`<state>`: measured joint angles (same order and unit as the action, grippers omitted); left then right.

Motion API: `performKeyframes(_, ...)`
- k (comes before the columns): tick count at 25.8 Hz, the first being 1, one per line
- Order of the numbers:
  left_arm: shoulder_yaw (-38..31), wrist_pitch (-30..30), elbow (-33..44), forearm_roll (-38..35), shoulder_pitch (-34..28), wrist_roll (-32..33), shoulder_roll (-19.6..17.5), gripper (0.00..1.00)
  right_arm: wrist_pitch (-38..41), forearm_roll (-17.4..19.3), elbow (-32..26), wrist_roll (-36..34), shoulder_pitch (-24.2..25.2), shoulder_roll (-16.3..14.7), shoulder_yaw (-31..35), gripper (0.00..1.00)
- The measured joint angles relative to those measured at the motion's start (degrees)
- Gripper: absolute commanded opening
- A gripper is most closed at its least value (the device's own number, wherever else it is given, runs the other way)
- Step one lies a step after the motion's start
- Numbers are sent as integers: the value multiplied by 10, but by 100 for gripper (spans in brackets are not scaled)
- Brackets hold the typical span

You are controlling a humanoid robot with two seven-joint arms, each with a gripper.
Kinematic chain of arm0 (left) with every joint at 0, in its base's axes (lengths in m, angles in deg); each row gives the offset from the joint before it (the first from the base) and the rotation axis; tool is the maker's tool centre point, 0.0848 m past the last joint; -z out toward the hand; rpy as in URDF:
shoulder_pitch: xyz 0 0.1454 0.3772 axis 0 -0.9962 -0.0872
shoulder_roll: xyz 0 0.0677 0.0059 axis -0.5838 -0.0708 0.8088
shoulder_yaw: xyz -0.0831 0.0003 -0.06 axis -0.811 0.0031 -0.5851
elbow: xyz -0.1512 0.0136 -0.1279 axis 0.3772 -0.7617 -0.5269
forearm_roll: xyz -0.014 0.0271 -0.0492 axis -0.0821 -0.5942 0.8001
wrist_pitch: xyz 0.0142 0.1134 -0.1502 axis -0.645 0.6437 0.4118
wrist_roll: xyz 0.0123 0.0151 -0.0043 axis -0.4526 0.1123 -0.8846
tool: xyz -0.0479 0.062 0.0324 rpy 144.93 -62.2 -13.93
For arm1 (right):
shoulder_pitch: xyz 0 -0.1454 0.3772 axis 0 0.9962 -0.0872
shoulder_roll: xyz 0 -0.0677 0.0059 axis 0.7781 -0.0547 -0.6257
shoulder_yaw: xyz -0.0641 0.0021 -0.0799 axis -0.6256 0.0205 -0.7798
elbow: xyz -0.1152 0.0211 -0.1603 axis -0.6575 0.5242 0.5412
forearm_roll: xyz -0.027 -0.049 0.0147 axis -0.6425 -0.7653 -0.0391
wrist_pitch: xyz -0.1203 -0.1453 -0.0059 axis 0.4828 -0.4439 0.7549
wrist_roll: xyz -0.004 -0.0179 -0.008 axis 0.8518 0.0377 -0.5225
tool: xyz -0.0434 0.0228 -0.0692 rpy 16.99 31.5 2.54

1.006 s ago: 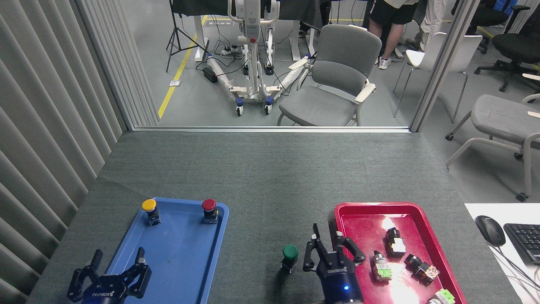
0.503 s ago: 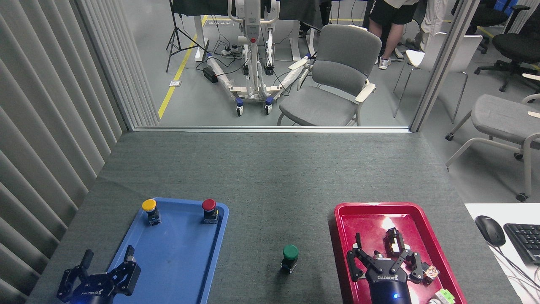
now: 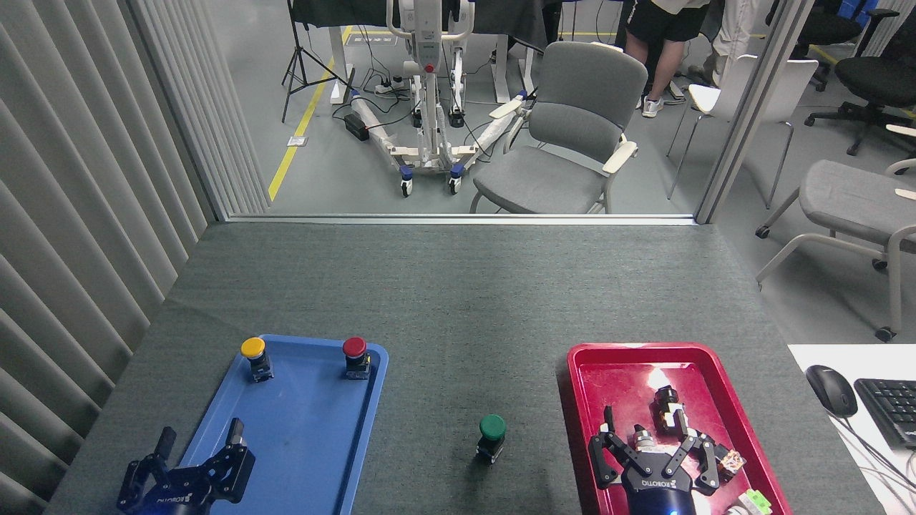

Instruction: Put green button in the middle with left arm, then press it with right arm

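1. The green button point(image 3: 492, 436) stands upright on bare bench point(image 3: 444, 300) between the blue tray point(image 3: 361, 443) and red tray point(image 3: 572, 429)
2. Right end effector point(image 3: 653, 458), fingers spread wide and empty, hovers over the red tray; the button lies at its 9 o'clock, nearer than to the left
3. Left end effector point(image 3: 197, 468), also wide and empty, sits well apart at the button's 8 o'clock

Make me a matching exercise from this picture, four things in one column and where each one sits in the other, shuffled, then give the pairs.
Things:
1. round dark-green push button
2. yellow-capped push button
3. black computer mouse
4. right black gripper

Places:
A. far left corner of the blue plastic tray
B. white desk beside the table
C. above the red plastic tray
D. bare grey felt tabletop between the trays

Pairs: 1-D, 2-A, 3-B, 4-C
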<state>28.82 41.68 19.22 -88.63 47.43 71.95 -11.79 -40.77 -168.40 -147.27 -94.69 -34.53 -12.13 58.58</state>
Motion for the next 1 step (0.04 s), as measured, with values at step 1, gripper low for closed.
performKeyframes(1,0,0,-1,0,0,0,0,100,0,2,0,0,1,0,0,99)
